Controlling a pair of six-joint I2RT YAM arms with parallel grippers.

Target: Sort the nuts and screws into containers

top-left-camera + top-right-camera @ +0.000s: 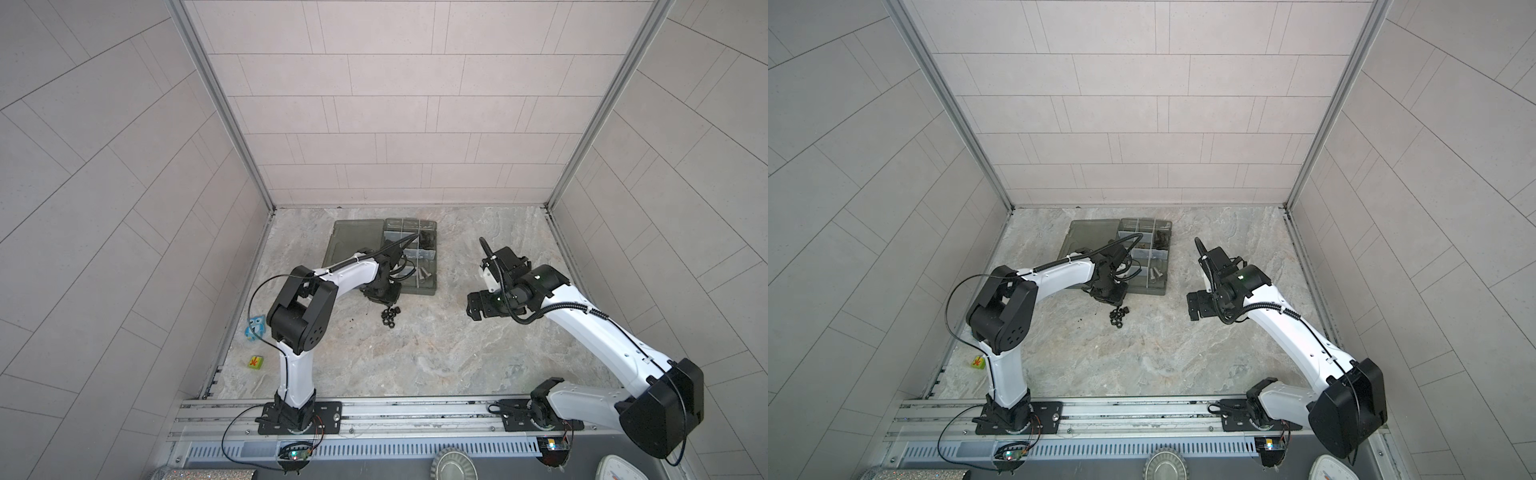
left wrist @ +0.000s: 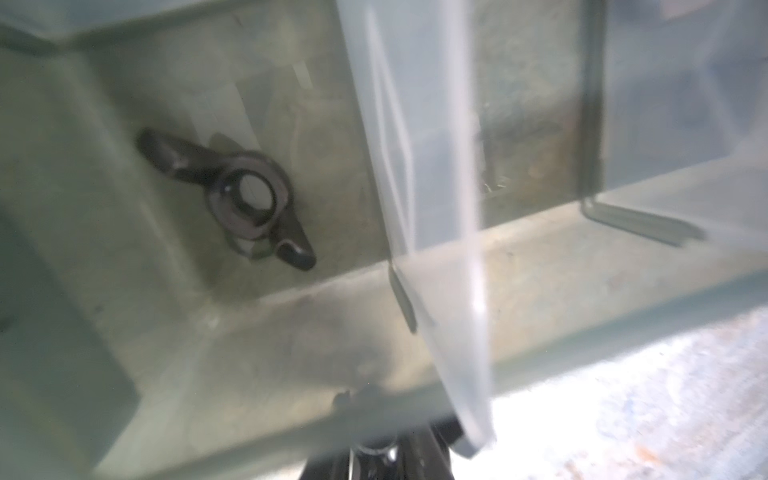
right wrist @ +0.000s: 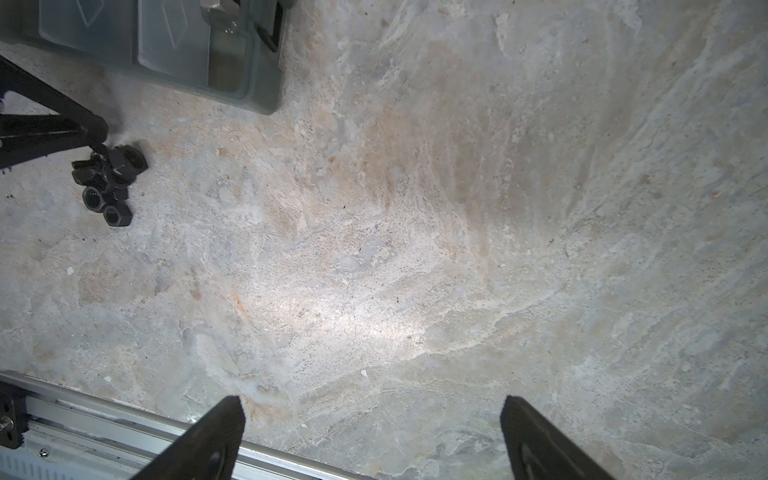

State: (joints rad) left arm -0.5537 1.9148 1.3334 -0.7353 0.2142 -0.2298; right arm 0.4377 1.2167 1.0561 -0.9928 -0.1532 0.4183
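Two arms reach in over the marbled tabletop point(image 1: 415, 357). In both top views the smoky organizer box point(image 1: 417, 291) lies toward the far side, left of middle. Its lid point(image 1: 353, 239) is folded out flat to the left and its containers point(image 1: 409, 227) are parted by pale walls. A couple of silver screws point(image 1: 422, 274) lie in the near right compartment. A dark clump in a far right one is too small to make out. The nuts point(image 1: 390, 316) sit in a small black heap on the table, just near of the box. The left gripper point(image 1: 385, 300) points down between the box's near edge and that heap. The right gripper point(image 1: 469, 308) hangs over bare table, well to the right of the nuts.

The left wrist view is blurred and looks into the box. A black wing nut point(image 2: 245, 199) lies alone on one compartment floor, beside a pale divider point(image 2: 432, 208).

The right wrist view shows the right gripper's fingers point(image 3: 208, 436) spread wide with nothing between them. Off at the edge, the left gripper's fingers point(image 3: 54, 124) slant in until the tips nearly meet at the top of the nut heap. Whether they pinch a nut I cannot tell.
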